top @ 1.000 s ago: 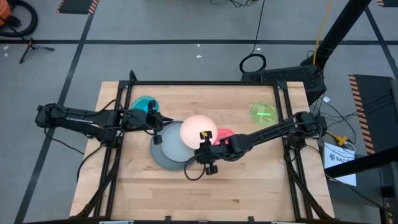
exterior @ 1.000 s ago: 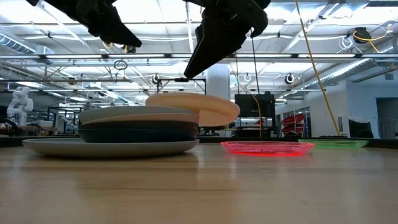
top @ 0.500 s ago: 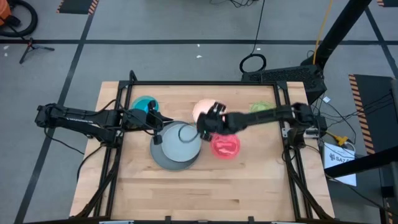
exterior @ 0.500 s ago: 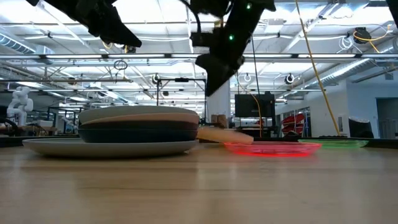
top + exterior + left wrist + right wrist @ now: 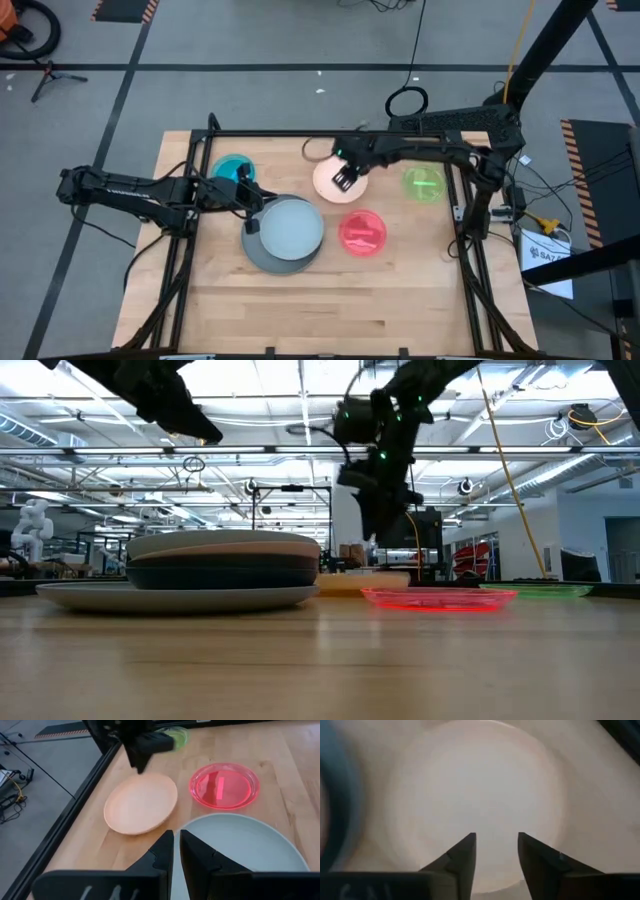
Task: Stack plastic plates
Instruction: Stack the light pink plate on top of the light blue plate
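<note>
A stack of plates (image 5: pixel 285 232) stands on a large grey plate (image 5: pixel 180 597) at the table's middle left, with a pale blue-grey plate on top (image 5: pixel 240 845). A peach plate (image 5: pixel 330 183) lies flat on the table just beyond the stack. My right gripper (image 5: pixel 345 176) hovers open above the peach plate (image 5: pixel 475 785), clear of it in the low view (image 5: pixel 378 510). My left gripper (image 5: pixel 258 203) is shut and empty above the stack's left rim (image 5: pixel 176 847). A red-pink plate (image 5: pixel 362 232), a green plate (image 5: pixel 424 183) and a teal plate (image 5: pixel 232 168) lie singly on the table.
A black frame rail (image 5: pixel 330 133) runs along the table's far edge, close behind the peach plate. The near part of the wooden table (image 5: pixel 320 310) holds no objects.
My right gripper has swung from the stack's near right side toward the table's far edge and has come down a little. The peach plate, which lay on top of the stack overhanging its right side, has come off it, leaned against it, and now lies flat on the table beyond.
</note>
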You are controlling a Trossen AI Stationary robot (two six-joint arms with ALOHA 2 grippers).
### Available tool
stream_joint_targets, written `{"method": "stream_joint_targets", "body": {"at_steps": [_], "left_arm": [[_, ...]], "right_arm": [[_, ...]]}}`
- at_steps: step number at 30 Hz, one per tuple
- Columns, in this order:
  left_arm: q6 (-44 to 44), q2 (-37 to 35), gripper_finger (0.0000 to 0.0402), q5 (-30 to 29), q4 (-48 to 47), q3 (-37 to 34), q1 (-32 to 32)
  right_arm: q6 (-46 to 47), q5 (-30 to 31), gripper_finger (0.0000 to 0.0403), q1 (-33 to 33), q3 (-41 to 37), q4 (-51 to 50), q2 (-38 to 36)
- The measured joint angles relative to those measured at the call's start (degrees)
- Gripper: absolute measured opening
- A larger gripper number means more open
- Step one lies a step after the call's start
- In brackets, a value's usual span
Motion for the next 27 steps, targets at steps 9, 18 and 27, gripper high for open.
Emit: {"method": "stream_joint_targets", "body": {"at_steps": [9, 18, 27], "left_arm": [[-0.1, 0.0, 0.004, 0.0, -0.6, 0.0, -0.1], [0.1, 0.0, 0.004, 0.0, -0.5, 0.0, -0.3], [0.1, 0.0, 0.004, 0.0, -0.2, 0.0, -0.3]], "right_arm": [[0.3, -6.1, 0.0175, -10.0, -9.0, 6.2, 0.5], [2.1, -8.5, 0.0169, -11.7, -16.6, 17.5, 0.5], [3.5, -8.3, 0.0092, -11.6, -18.9, 21.7, 0.5]]}}
